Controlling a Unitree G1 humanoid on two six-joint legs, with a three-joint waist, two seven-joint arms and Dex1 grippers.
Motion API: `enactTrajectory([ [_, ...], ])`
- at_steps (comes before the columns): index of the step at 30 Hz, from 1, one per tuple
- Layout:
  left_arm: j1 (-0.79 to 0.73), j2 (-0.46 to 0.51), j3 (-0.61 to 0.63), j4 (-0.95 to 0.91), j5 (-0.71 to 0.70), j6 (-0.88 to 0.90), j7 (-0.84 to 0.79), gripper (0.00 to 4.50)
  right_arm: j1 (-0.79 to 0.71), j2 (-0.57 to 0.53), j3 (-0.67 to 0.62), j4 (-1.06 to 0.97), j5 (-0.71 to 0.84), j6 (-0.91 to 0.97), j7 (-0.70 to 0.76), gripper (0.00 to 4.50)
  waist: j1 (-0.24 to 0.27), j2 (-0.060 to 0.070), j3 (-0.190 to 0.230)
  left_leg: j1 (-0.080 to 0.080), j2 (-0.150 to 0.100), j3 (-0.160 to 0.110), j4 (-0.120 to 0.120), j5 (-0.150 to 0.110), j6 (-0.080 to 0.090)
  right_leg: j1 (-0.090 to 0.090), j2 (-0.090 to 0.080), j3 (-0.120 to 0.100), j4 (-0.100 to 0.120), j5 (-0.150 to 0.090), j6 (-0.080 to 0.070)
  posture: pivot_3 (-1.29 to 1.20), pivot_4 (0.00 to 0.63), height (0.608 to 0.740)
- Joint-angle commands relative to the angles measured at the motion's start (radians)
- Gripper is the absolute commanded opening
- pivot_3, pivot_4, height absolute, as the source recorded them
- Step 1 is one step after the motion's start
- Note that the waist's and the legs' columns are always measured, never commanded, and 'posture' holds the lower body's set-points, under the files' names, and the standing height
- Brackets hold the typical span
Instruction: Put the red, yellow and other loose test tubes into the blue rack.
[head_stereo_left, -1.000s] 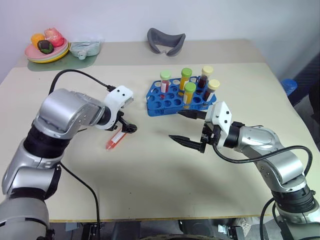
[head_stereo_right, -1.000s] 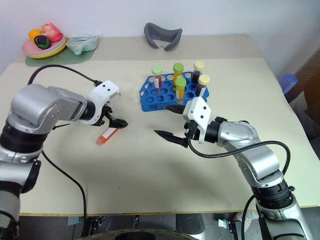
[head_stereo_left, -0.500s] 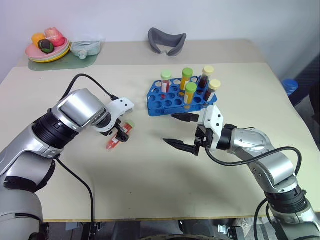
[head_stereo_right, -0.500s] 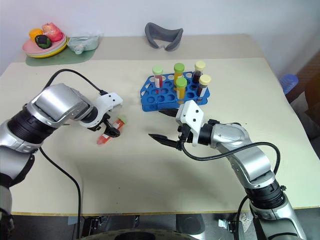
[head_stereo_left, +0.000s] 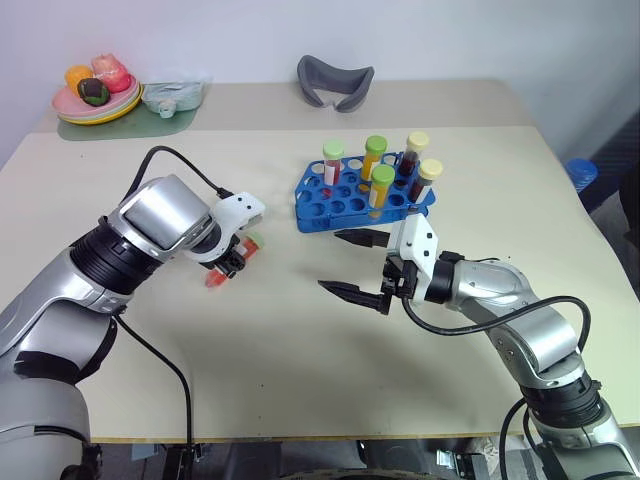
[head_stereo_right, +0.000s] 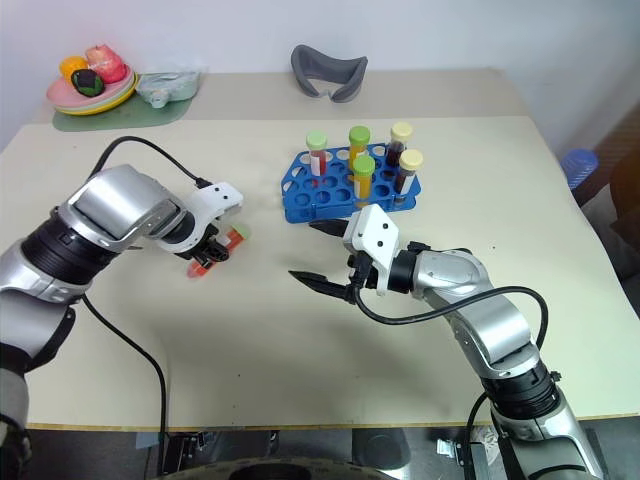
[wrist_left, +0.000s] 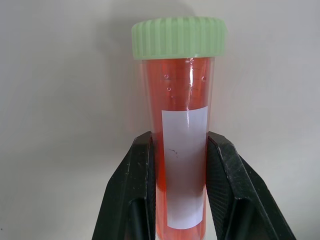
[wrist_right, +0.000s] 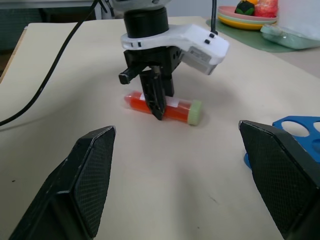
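Left end effector (head_stereo_left: 229, 266) is clamped on the red tube (wrist_left: 182, 150), its two black fingers (wrist_left: 137, 185) pressing either side of the white label at mid-body, with the tube lying level, on or just above the counter (head_stereo_left: 300, 370), well to the left of the rack (head_stereo_left: 340, 200). Right end effector (head_stereo_left: 352, 265) hangs empty with its jaws spread wide, just in front of the rack and pointing toward the tube.

Judging by its look, the tube is light, stiff plastic with a smooth round wall, so it may roll or slide between hard fingers; the liquid inside can slosh as it tips upright. The paper label likely gives a little more friction than bare plastic, which makes the present hold at mid-body a sensible one. The ribbed green cap (wrist_left: 178, 37) would also take a grip, but a hold there leaves the long body swinging. A squeeze too hard seems unlikely to crack it, though a loose cap could leak.

Five capped tubes already stand in the rack, their lower halves hidden by the blue frame, so how deep they sit is unclear. The conical tip of the red tube is cut off in the left wrist view but shows past the end effector from above. Whether the tube has left the counter at all cannot be told.
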Motion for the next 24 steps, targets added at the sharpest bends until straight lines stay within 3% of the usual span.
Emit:
enactTrajectory([
  [1, 0.013, -0.022, 0.151, -0.002, 0.043, -0.056, 0.063, 0.73, -0.01, 0.004, -0.017, -0.045, 0.009, -0.01, -0.001, 4.07, 0.001, 0.0, 0.0, 0.0, 0.0, 0.0, 0.0, 0.0, 0.0, 0.0, 0.0, 0.0, 0.0, 0.0, 0.0, 0.0, 0.15, 0.74],
  [5, 0.126, -0.126, 0.447, -0.098, 0.07, -0.445, 0.176, 0.73, 0.034, 0.01, -0.06, -0.036, 0.018, 0.02, -0.05, 4.07, 0.009, 0.0, 0.0, 0.0, 0.0, 0.0, 0.001, 0.0, 0.0, 0.0, -0.001, 0.0, 0.0, 0.0, 0.0, 0.0, 0.15, 0.74],
  [7, 0.19, -0.175, 0.535, -0.169, 0.085, -0.582, 0.222, 0.73, 0.068, 0.023, -0.088, -0.025, 0.015, 0.036, -0.097, 4.07, 0.013, -0.001, 0.0, -0.002, 0.0, 0.0, 0.003, 0.003, -0.006, 0.0, -0.001, -0.001, -0.001, 0.0, 0.0, 0.0, 0.15, 0.74],
  [10, 0.322, -0.322, 0.652, -0.277, 0.047, -0.74, 0.286, 0.73, 0.12, 0.069, -0.123, -0.008, -0.007, 0.039, -0.188, 4.07, 0.015, 0.0, 0.0, -0.002, 0.0, 0.001, 0.003, 0.003, -0.006, 0.0, -0.002, 0.0, -0.001, 0.0, 0.0, 0.0, 0.15, 0.74],
  [14, 0.486, -0.491, 0.551, -0.372, 0.124, -1.097, 0.275, 0.73, 0.169, 0.151, -0.149, 0.018, -0.028, 0.047, -0.305, 4.07, 0.015, 0.0, -0.001, -0.001, 0.0, 0.002, 0.004, 0.003, -0.006, 0.001, -0.002, 0.0, 0.0, 0.0, 0.0, 0.0, 0.15, 0.74],
  [18, 0.533, -0.662, 0.447, -0.254, 0.201, -1.339, 0.292, 0.73, 0.172, 0.193, -0.151, 0.028, -0.033, 0.055, -0.351, 4.07, 0.014, 0.0, -0.001, -0.002, 0.0, 0.002, 0.009, 0.002, -0.004, 0.002, -0.001, 0.0, 0.003, 0.0, 0.0, 0.0, 0.15, 0.74],
  [20, 0.533, -0.69, 0.431, -0.19, 0.235, -1.414, 0.288, 0.73, 0.17, 0.191, -0.151, 0.033, -0.035, 0.055, -0.352, 4.07, 0.009, 0.0, -0.001, -0.001, 0.0, 0.002, 0.012, -0.003, 0.005, 0.004, -0.001, 0.0, 0.003, 0.001, 0.001, 0.0, 0.15, 0.74],
  [24, 0.523, -0.715, 0.418, -0.052, 0.284, -1.548, 0.28, 0.73, 0.168, 0.18, -0.156, 0.036, -0.035, 0.057, -0.346, 4.07, 0.007, 0.001, -0.002, 0.002, 0.0, 0.001, 0.011, -0.003, 0.006, 0.005, 0.0, 0.001, 0.004, 0.001, 0.001, 0.0, 0.15, 0.74],
])
